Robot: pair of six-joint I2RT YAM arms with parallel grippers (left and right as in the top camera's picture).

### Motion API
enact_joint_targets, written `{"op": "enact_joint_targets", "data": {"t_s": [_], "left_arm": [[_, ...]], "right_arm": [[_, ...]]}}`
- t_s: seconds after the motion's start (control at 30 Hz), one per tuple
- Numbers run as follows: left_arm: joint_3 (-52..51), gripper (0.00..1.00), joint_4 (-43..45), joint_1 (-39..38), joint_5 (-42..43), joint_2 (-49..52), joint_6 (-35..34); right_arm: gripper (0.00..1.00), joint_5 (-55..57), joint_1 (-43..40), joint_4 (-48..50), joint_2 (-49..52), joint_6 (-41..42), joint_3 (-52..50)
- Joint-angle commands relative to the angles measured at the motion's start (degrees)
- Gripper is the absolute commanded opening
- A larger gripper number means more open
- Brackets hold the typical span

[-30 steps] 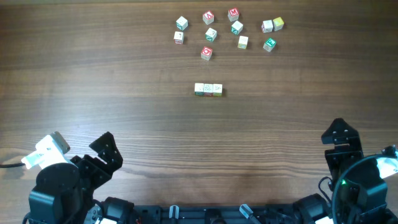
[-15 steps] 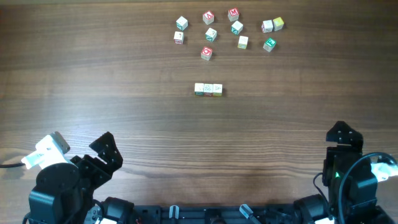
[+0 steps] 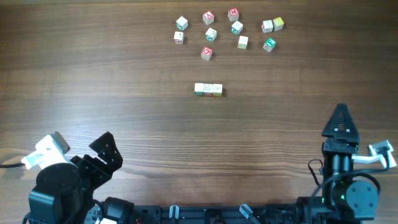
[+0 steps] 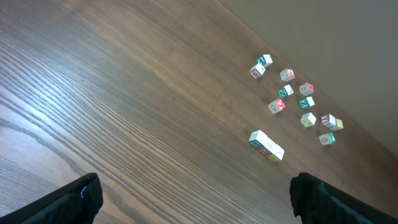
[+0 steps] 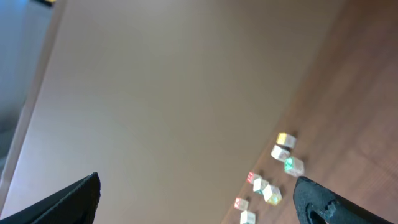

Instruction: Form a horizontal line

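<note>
Tabletop (image 3: 93,93): row (image 3: 208,89) sat unmoved near its middle.
Right gripper (image 3: 341,117) had swung round at the near edge; it and left gripper (image 4: 196,198) gaped empty, only the left at rest.

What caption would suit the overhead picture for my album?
A row of three letter cubes lies on the wooden table, loose cubes scattered beyond it.
</note>
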Motion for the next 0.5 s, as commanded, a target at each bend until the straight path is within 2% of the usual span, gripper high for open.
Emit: {"op": "enact_joint_targets", "data": {"t_s": [0.0, 0.23, 0.37, 0.4, 0.47], "left_arm": [[-0.3, 1.00, 0.0, 0.2, -0.8, -0.2, 0.5], [-0.3, 1.00, 0.0, 0.2, -0.8, -0.2, 0.5], [-0.3, 1.00, 0.0, 0.2, -0.8, -0.2, 0.5], [-0.3, 1.00, 0.0, 0.2, -0.8, -0.2, 0.5], [-0.3, 1.00, 0.0, 0.2, -0.8, -0.2, 0.5]], "right_arm": [[1.00, -8.1, -2.9, 5.1, -1.0, -4.9, -4.3], [1.00, -8.9, -3.7, 13.4, -3.4, -5.0, -11.2], [1.00, -9.0, -3.8, 18.8, -3.4, 1.6, -15.8], [1.00, -9.0, -3.8, 21.2, -3.4, 1.4, -17.4], [1.00, -9.0, -3.6, 19.9, -3.4, 0.7, -17.7]]}}
